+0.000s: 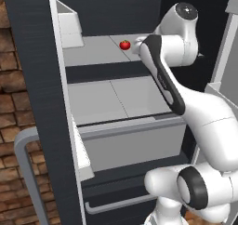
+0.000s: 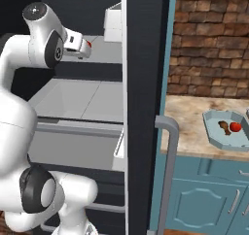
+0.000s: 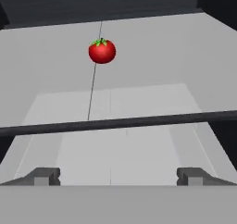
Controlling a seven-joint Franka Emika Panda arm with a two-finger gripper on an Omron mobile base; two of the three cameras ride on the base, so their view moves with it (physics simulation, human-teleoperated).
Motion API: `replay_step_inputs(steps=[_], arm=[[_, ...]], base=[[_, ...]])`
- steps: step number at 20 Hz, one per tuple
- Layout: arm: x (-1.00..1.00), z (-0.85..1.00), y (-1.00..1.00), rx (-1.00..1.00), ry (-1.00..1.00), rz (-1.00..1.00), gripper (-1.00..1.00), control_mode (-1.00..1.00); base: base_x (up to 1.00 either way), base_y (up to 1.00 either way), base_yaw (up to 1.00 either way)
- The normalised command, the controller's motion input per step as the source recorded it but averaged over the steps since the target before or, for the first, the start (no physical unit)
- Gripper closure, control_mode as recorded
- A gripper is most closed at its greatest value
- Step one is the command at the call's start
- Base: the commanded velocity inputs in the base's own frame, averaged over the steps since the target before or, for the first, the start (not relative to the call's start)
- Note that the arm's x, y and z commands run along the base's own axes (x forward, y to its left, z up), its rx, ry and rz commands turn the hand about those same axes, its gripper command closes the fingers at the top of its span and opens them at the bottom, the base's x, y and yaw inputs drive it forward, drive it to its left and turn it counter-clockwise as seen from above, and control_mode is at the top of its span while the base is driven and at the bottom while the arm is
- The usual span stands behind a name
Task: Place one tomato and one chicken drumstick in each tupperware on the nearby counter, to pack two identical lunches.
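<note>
A red tomato with a green stem lies on a grey fridge shelf, ahead of my gripper and a little to its left. The gripper's two fingertips stand wide apart and open, with nothing between them. From the left base view the same tomato sits on the upper shelf just left of my wrist. On the beige counter to the right, one pale blue-grey tupperware holds a chicken drumstick and another tomato. A sliver of a second tupperware shows at the frame's right edge.
The black fridge stands open, with its door between the shelves and the counter. A lower grey shelf and a drawer lie below the tomato's shelf. A white door bin hangs at the left. Teal cabinets sit under the counter.
</note>
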Motion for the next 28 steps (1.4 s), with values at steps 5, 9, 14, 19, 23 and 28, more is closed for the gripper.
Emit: replay_step_inputs(steps=[5,9,14,19,23,28], arm=[[0.60,0.00,0.12,0.00,0.00,-0.02,-1.00,-1.00],[0.55,0.00,0.12,0.00,0.00,-0.03,-1.00,-1.00],[0.43,0.00,0.08,0.00,-0.02,-0.03,-1.00,-1.00],[0.27,-0.04,0.04,0.00,-0.09,-0.02,-1.00,-1.00],[0.28,-0.12,0.06,0.00,-0.06,-0.01,-1.00,-1.00],[0.38,-0.10,0.07,0.00,0.00,-0.01,-1.00,-1.00]], base=[[0.00,0.00,0.00],[0.00,0.00,0.00],[0.00,0.00,0.00],[0.00,0.00,0.00],[0.00,0.00,0.00],[0.00,0.00,0.00]])
